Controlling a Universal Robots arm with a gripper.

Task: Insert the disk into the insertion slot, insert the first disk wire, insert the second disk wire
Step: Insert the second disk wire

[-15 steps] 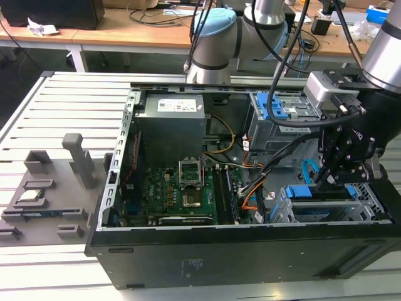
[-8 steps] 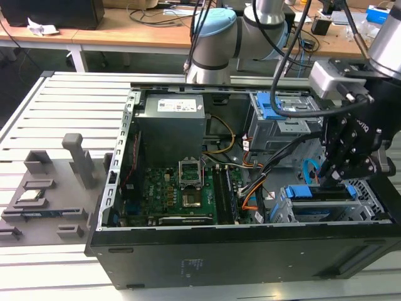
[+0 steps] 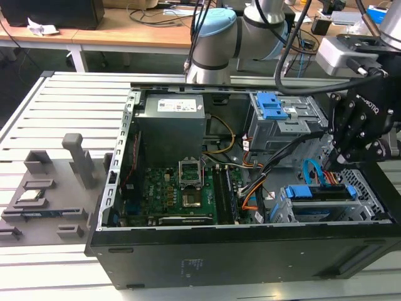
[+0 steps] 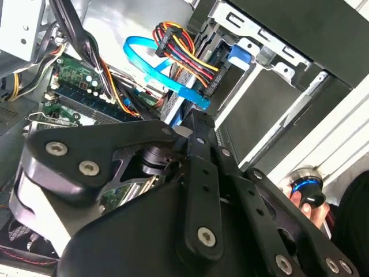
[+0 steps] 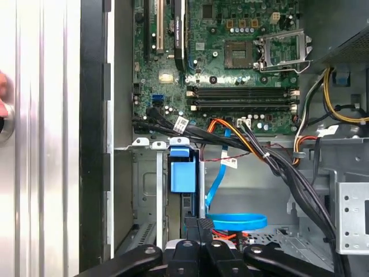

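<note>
Blue-framed, the disk (image 3: 322, 193) sits in the perforated silver insertion slot (image 3: 369, 202), the hand (image 3: 336, 164) pressed together above it.

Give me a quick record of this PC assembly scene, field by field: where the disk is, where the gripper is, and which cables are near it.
disk: blue-framed disk sits in the insertion slot at the case corner on the exterior view's right
gripper: gripper is right above the disk's rear edge; in the second wrist view its fingers are closed together at the connectors
cables: blue flat cable loops to the disk's rear; red, yellow and black wire bundle plugs in beside it
surroundings: open computer case, motherboard
</note>
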